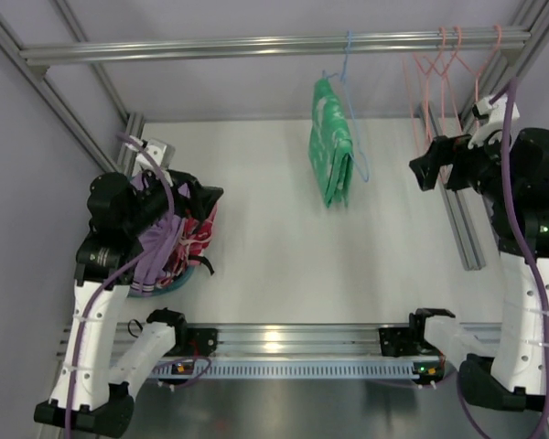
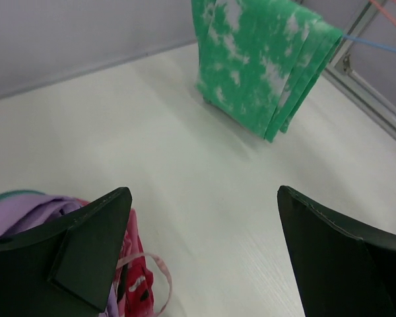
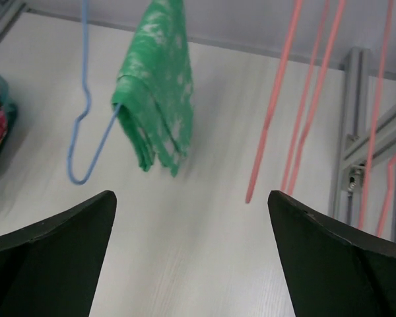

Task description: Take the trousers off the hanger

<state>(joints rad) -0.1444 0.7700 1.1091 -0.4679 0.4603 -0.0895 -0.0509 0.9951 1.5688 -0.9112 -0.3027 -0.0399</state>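
The lilac trousers (image 1: 161, 241) lie draped over a heap of pink and red clothes (image 1: 197, 240) at the left of the table, off any hanger. They show at the lower left of the left wrist view (image 2: 20, 210). Salmon-pink wire hangers (image 1: 439, 69) hang bare on the top rail at the right, and also show in the right wrist view (image 3: 277, 112). My left gripper (image 1: 204, 196) (image 2: 204, 254) is open and empty just over the heap's edge. My right gripper (image 1: 422, 170) (image 3: 191, 254) is open and empty, close beside the salmon hangers.
A green patterned garment (image 1: 331, 146) hangs on a blue hanger (image 1: 348, 69) from the aluminium rail (image 1: 256, 46) at the middle. A teal basket (image 1: 181, 279) holds the heap. A frame post (image 1: 462, 229) runs along the right side.
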